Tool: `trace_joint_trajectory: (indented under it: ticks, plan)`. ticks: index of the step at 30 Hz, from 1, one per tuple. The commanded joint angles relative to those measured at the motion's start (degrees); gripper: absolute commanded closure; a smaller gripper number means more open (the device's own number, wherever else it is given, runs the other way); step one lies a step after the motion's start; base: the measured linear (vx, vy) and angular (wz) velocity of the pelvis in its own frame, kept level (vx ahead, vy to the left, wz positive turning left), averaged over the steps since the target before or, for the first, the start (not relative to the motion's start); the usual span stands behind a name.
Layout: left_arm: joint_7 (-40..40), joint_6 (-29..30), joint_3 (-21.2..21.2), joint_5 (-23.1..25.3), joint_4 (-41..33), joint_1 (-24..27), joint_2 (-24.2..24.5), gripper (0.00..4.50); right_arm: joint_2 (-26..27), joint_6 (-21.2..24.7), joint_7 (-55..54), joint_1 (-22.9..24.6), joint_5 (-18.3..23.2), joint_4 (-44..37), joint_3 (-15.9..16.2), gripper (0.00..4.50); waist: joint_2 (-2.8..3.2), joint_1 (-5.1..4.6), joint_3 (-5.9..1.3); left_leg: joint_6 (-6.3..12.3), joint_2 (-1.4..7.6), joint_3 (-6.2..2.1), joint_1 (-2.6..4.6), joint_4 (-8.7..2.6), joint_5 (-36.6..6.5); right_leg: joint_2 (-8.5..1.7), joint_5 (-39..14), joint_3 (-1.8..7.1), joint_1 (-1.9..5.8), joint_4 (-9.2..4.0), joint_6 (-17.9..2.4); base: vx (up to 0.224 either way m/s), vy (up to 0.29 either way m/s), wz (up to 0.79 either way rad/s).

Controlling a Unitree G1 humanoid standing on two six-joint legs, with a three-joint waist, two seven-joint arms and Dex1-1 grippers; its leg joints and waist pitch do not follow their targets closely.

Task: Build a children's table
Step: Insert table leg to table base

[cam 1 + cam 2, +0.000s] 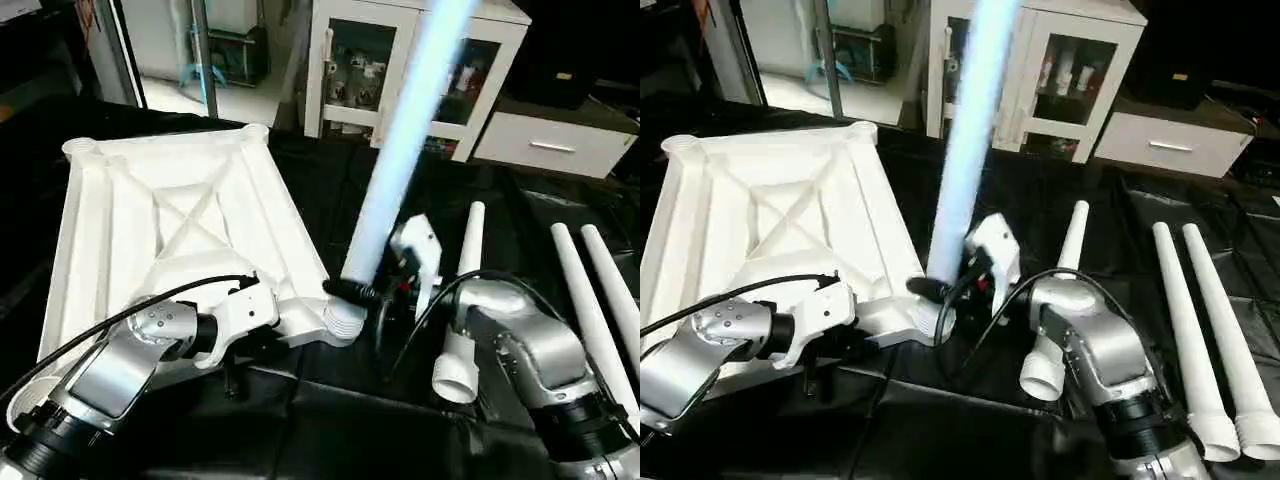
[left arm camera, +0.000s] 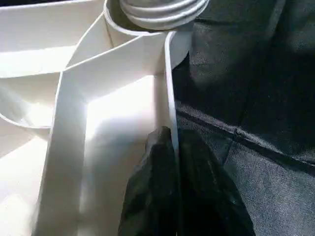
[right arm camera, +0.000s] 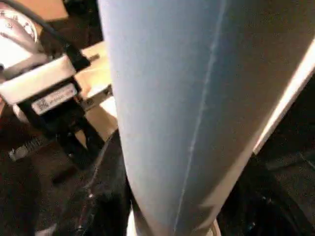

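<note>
White plastic tabletop lies ribbed side up on black cloth. Left gripper pinches its near rim, fingers nearly closed. Right gripper clasps a leg with its threaded end at the corner socket. Three legs lie at right. Small label unreadable.

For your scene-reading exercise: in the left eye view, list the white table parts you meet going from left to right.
Tabletop → leg held with its threaded end at the top's corner socket → short-looking leg lying on the black cloth → two long legs lying side by side.
</note>
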Motion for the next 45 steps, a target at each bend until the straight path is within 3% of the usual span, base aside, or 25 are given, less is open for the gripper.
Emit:
trace_joint_trajectory:
  ticks: [1,13,23,33,34,45]
  plan:
    - [-2.1,-0.9,-3.0,0.3,2.0,0.7,0.1,4.5,-1.3,-0.3,0.6,-0.5,-2.0,0.9,0.7,2.67,-0.26,-0.29,-2.17,-0.61,4.57,-1.81,0.72,-5.03,-9.9,-6.13,-17.7,4.01,0.88,-5.47,-7.2,0.0,0.0,0.0]
    - [-3.2,-1.9,-3.2,0.7,3.3,-0.1,0.0,4.5,1.0,-1.2,1.3,-2.2,-2.5,7.1,1.5,2.67,-0.26,-0.51,-2.17,-1.12,4.66,-1.88,0.83,-5.16,-11.3,-6.18,-18.3,3.95,0.89,-5.55,-8.1,0.0,0.0,0.0]
    - [-3.5,-2.1,-3.2,0.7,3.5,-0.2,0.0,4.5,3.4,-1.2,2.0,-4.5,-2.8,12.8,2.3,2.67,-0.39,-1.13,-2.0,-2.52,4.79,-2.41,1.01,-5.52,-16.5,-6.48,-25.4,3.96,0.56,-6.3,-6.6,0.0,0.0,0.0]
    - [-3.7,-2.1,-3.2,0.8,3.4,0.0,-0.1,4.5,5.2,-2.5,2.0,-6.1,-4.0,17.0,2.2,2.67,-0.5,-1.46,-2.03,-2.81,4.82,-2.48,1.01,-5.59,-17.7,-6.54,-26.3,4.0,0.3,-6.4,-6.5,0.0,0.0,0.0]
    - [-3.6,-1.9,-3.2,0.8,3.2,0.2,-0.1,4.5,5.7,-3.6,0.6,-6.0,-4.4,18.0,1.4,2.67,-0.75,-1.47,-2.03,-2.72,4.85,-2.48,0.93,-5.6,-17.5,-6.58,-26.4,4.02,0.33,-6.37,-6.4,0.0,0.0,0.0]
    - [-2.9,-1.9,-2.1,0.4,3.3,0.6,-0.1,4.5,5.5,-6.1,-3.4,-1.9,-2.5,19.5,-5.3,2.68,-0.69,-1.42,-1.86,-2.83,4.92,-2.58,1.09,-5.8,-19.6,-6.67,-29.4,4.08,-0.08,-6.87,-5.3,0.0,0.0,0.0]
